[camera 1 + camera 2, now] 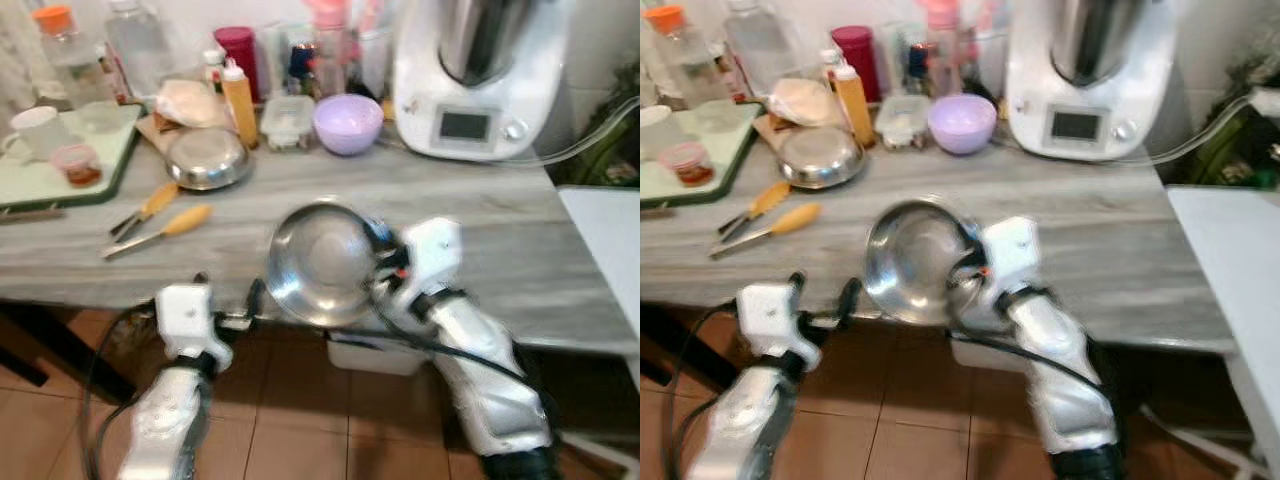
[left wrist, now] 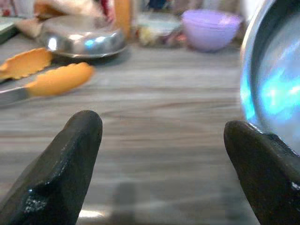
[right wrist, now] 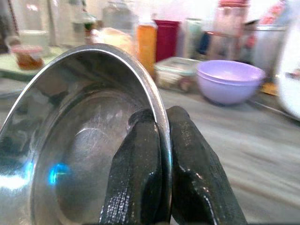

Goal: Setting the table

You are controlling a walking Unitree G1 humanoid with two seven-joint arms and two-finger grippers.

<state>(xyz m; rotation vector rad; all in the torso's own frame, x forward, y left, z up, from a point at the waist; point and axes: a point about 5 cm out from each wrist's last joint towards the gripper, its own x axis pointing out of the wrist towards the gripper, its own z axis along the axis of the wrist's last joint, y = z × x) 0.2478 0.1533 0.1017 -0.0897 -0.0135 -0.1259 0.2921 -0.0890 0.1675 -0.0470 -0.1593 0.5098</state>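
Note:
A steel bowl (image 1: pixel 320 262) hangs tilted over the front edge of the grey wooden counter (image 1: pixel 480 230), its hollow facing me. My right gripper (image 3: pixel 159 164) is shut on the bowl's rim (image 3: pixel 157 105), one finger inside and one outside. My left gripper (image 2: pixel 164 159) is open just left of the bowl at the counter's front edge, with nothing between its fingers (image 2: pixel 70 159). A second steel bowl (image 1: pixel 207 159) lies upside down further back on the left. A pair of yellow-tipped tongs lies near it.
A lilac bowl (image 1: pixel 348 123), an orange squeeze bottle (image 1: pixel 239 100), a plastic tub (image 1: pixel 287 120) and jars line the back. A white kitchen machine (image 1: pixel 480 75) stands back right. A green tray (image 1: pixel 60 160) with a mug (image 1: pixel 35 130) sits at left. Tiled floor lies below.

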